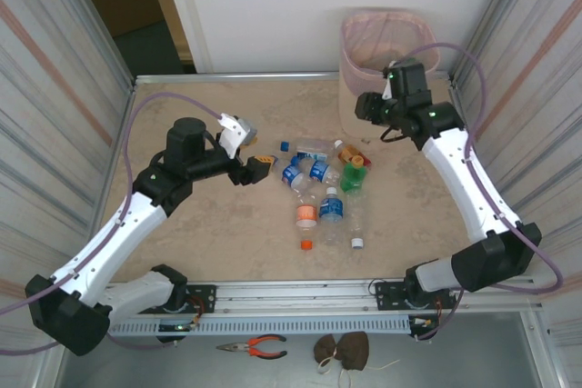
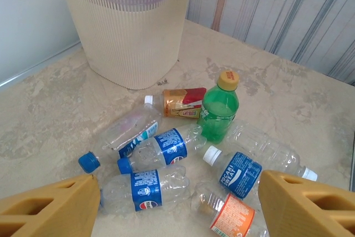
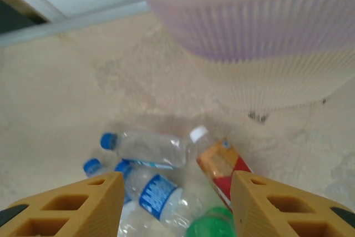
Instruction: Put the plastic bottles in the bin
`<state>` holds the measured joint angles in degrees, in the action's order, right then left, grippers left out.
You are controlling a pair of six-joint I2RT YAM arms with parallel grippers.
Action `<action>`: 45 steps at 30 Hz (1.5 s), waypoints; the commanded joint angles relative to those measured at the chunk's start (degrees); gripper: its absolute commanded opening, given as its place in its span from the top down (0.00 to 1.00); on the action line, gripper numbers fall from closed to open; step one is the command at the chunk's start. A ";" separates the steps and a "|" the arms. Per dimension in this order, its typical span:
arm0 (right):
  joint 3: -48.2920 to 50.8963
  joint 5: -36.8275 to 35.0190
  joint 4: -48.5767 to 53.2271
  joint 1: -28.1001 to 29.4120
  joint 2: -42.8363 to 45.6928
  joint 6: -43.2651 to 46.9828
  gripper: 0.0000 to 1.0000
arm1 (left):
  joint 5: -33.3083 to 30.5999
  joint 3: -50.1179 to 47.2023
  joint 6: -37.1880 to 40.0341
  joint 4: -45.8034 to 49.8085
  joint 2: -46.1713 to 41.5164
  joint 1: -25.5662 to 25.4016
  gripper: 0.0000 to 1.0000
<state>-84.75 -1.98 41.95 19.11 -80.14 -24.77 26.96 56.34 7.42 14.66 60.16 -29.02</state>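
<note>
At the bottom of the left wrist view the left tool (image 2: pixel 180 195) hangs high over the bench (image 2: pixel 39 120), its jaws spread wide with nothing between them. Just beyond that gap lies the closest of the plastic bottles (image 1: pixel 318 184), a clear blue-labelled bottle (image 2: pixel 147 188) on its side. Its long axis runs almost left to right across the frame, nearly along the line from one jaw to the other. The coming move turns on this. Closed as it stands, the tool would likely catch the bottle end to end, so I judge the wrist needs to turn first and take the barrel across its width. Another blue-labelled one lies just behind at a slant, close enough that I cannot tell whether they touch, which leaves little room for a jaw on that side. Farther up the frame a green bottle (image 2: pixel 218 116) stands upright among the lying ones. In the top view the heap sits at the middle of the frame, immediately right of the left tool, so the left arm looks the nearer one to it. The right tool (image 1: pixel 371 108) sits higher, close beside the bin (image 1: pixel 356 79), with its jaws partly apart and empty over the heap's far edge. The bin stands upright at the upper right of that frame, beyond the heap from the left tool, so a lifted bottle would have to travel up and to the right.
</note>
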 commanded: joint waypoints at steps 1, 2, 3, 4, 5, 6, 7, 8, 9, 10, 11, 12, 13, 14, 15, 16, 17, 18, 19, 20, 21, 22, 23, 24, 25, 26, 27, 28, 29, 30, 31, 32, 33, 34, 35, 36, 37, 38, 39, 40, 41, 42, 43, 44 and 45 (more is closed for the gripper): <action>3.47 -5.14 2.93 3.19 1.21 -0.05 0.48 | 1.08 -0.61 -0.75 -1.13 -0.04 -0.49 0.25; 4.75 -5.87 2.96 4.28 1.39 -0.30 0.48 | 1.01 -0.64 -0.82 -0.91 -0.13 -0.52 0.25; 6.26 -6.71 2.97 5.26 1.50 -0.67 0.48 | 0.94 -0.70 -0.69 -0.78 -0.30 -0.46 0.25; 7.25 -7.17 3.12 6.09 1.47 -1.07 0.48 | 0.92 -0.70 -0.71 -0.77 -0.35 -0.51 0.25; 8.20 -7.55 3.19 6.87 1.34 -1.46 0.48 | 0.89 -0.77 -0.69 -0.69 -0.40 -0.52 0.25; 9.33 -7.92 3.07 7.55 1.17 -1.84 0.48 | 0.86 -0.78 -0.68 -0.45 -0.47 -0.52 0.25; 10.04 -8.06 2.94 7.97 0.89 -2.06 0.48 | 0.83 -0.76 -0.68 -0.41 -0.45 -0.52 0.25; 10.66 -8.36 3.08 8.43 0.48 -2.34 0.48 | 0.87 -0.75 -0.70 -0.32 -0.43 -0.52 0.25; 11.07 -8.76 3.35 8.82 -0.02 -2.61 0.49 | 0.86 -0.71 -0.74 -0.17 -0.40 -0.51 0.25; 11.44 -9.06 3.35 9.10 -0.40 -2.75 0.49 | 0.87 -0.72 -0.79 -0.14 -0.46 -0.51 0.25; 11.93 -9.50 3.25 9.42 -0.82 -2.82 0.49 | 0.98 -0.79 -0.91 -0.07 -0.49 -0.51 0.25; 12.36 -9.89 3.00 9.70 -1.25 -2.81 0.50 | 0.98 -0.90 -0.95 -0.07 -0.57 -0.52 0.25; 12.47 -10.14 3.04 9.90 -1.69 -2.75 0.50 | 0.94 -0.96 -1.02 -0.07 -0.58 -0.45 0.25; 12.53 -10.43 3.25 10.05 -2.22 -2.77 0.51 | 0.98 -1.04 -1.09 -0.07 -0.68 -0.52 0.25; 12.53 -11.03 3.39 10.30 -2.61 -2.82 0.52 | 0.90 -1.03 -1.09 0.07 -0.77 -0.51 0.25; 12.52 -11.44 3.56 10.48 -3.09 -2.78 0.53 | 0.94 -0.97 -1.10 0.13 -0.90 -0.51 0.25; 12.63 -11.47 3.73 10.66 -3.50 -2.75 0.54 | 0.90 -0.97 -1.10 0.15 -1.00 -0.52 0.25; 12.79 -11.52 3.69 10.77 -3.82 -2.74 0.55 | 0.77 -1.02 -1.09 0.26 -1.08 -0.47 0.25; 13.00 -11.60 3.67 10.92 -4.02 -2.83 0.55 | 0.74 -1.05 -1.14 0.19 -1.16 -0.51 0.25; 13.20 -11.56 3.66 11.03 -4.33 -2.95 0.56 | 0.72 -1.14 -1.10 0.13 -1.19 -0.52 0.24; 13.25 -11.65 3.58 11.18 -4.66 -3.01 0.57 | 0.65 -1.17 -1.10 0.08 -1.19 -0.52 0.24; 13.50 -11.72 3.53 11.27 -4.90 -3.06 0.58 | 0.72 -1.19 -1.13 0.08 -1.18 -0.47 0.24; 13.47 -11.83 3.62 11.45 -5.11 -3.16 0.58 | 0.72 -1.12 -1.13 0.10 -1.02 -0.52 0.24; 13.52 -12.30 3.76 11.53 -5.35 -3.21 0.59 | 0.72 -1.04 -1.10 0.02 -0.88 -0.47 0.24; 13.40 -12.89 4.00 11.72 -5.61 -3.32 0.60 | 0.83 -1.05 -1.14 0.05 -0.78 -0.52 0.24; 13.34 -13.13 4.25 11.75 -5.72 -3.38 0.61 | 0.85 -0.94 -1.17 0.07 -0.69 -0.51 0.24; 13.36 -13.26 4.31 11.87 -5.82 -3.42 0.61 | 0.94 -0.88 -1.09 0.02 -0.62 -0.52 0.24; 13.29 -13.31 4.42 11.98 -5.82 -3.52 0.62 | 0.92 -0.78 -1.05 -0.10 -0.49 -0.52 0.24; 13.22 -13.55 4.43 12.07 -5.69 -3.48 0.64 | 0.97 -0.72 -1.00 -0.11 -0.40 -0.52 0.24; 13.13 -13.76 4.50 12.17 -5.59 -3.56 0.65 | 1.06 -0.70 -1.05 -0.15 -0.23 -0.51 0.24; 12.89 -13.93 4.62 12.33 -5.47 -3.59 0.66 | 1.15 -0.63 -0.94 -0.21 -0.16 -0.52 0.24; 12.57 -14.30 4.86 12.51 -5.33 -3.60 0.67 | 1.08 -0.58 -0.90 -0.19 -0.04 -0.52 0.24; 12.23 -14.58 5.06 12.70 -5.18 -3.58 0.68 | 1.10 -0.57 -0.91 -0.18 0.12 -0.50 0.24; 11.78 -14.86 5.43 12.86 -5.03 -3.53 0.70 | 1.22 -0.60 -0.84 -0.29 0.20 -0.47 0.24; 11.23 -15.06 5.86 12.95 -4.80 -3.57 0.71 | 1.28 -0.53 -0.90 -0.33 0.26 -0.52 0.24; 10.59 -15.38 6.38 13.13 -4.65 -3.53 0.71 | 1.32 -0.53 -0.86 -0.32 0.29 -0.51 0.24; 10.04 -15.71 6.83 13.22 -4.31 -3.50 0.72 | 1.28 -0.59 -0.92 -0.41 0.28 -0.47 0.24; 9.47 -15.90 7.23 13.32 -3.84 -3.42 0.73 | 1.34 -0.53 -0.98 -0.39 0.25 -0.48 0.24; 9.04 -16.07 7.54 13.25 -3.44 -3.37 0.73 | 1.34 -0.58 -0.95 -0.42 0.22 -0.52 0.24; 8.35 -16.15 7.99 13.32 -3.00 -3.27 0.73 | 1.27 -0.59 -0.84 -0.41 0.15 -0.48 0.24; 7.62 -16.37 8.53 13.30 -2.69 -3.31 0.73 | 1.34 -0.58 -0.87 -0.40 0.16 -0.52 0.24; 6.73 -16.39 9.27 13.32 -2.24 -3.25 0.74 | 1.33 -0.53 -0.85 -0.39 0.21 -0.52 0.24; 5.88 -16.47 9.84 13.30 -1.84 -3.10 0.74 | 1.28 -0.54 -0.91 -0.42 0.18 -0.52 0.24; 5.20 -16.44 10.40 13.30 -1.48 -2.94 0.74 | 1.35 -0.53 -0.85 -0.51 0.24 -0.51 0.24; 4.08 -16.40 10.94 13.24 -1.08 -2.77 0.74 | 1.34 -0.58 -0.89 -0.64 0.24 -0.47 0.24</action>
<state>-77.25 -16.75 49.82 32.03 -84.27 -27.40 27.03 55.70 7.03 14.85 60.36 -29.02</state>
